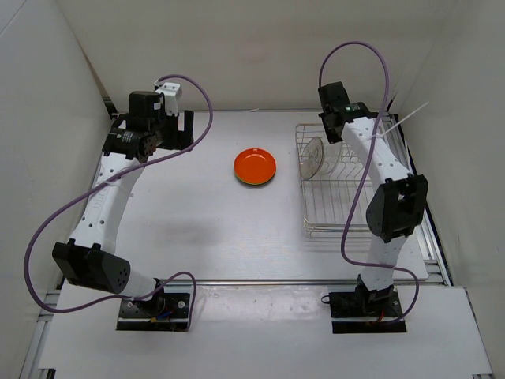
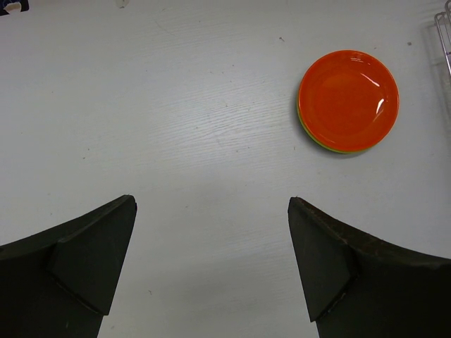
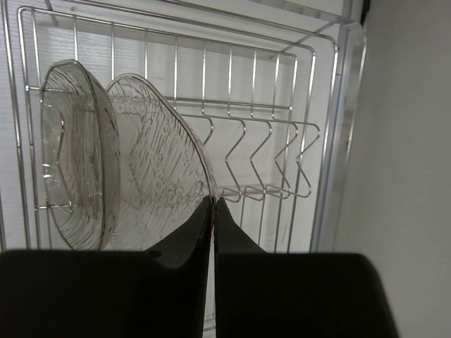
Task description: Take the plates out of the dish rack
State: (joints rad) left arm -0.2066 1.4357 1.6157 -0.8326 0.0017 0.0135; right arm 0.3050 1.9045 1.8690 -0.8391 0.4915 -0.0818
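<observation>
Right claw [image 3: 213, 203] is shown closed on the rim of the nearer clear plate [image 3: 158, 169], stood on edge in the rack [image 3: 330, 141] beside a second clear plate [image 3: 67, 155]. Left claw [image 2: 211, 204] is held wide apart above the desk [image 2: 176, 105]. The orange plate [image 2: 349, 98] is stacked on a yellow-green plate [image 2: 307, 135] at mid-desk.

Left arm [image 1: 106, 197] and right arm [image 1: 387, 170]: white link shells, rows of small holes on the left one, bulky black joint housings. A thin purple cable [image 1: 35, 237] loops loosely along each arm. Each sits on a flat black base plate [image 1: 154, 310]. White block [image 1: 170, 91] on left wrist, green light [image 1: 345, 101] on right wrist. Left pincer [image 2: 211, 204]: matte black wedge fingers, scuffed edges. Right pincer [image 3: 213, 201]: same black, tapered tips.
</observation>
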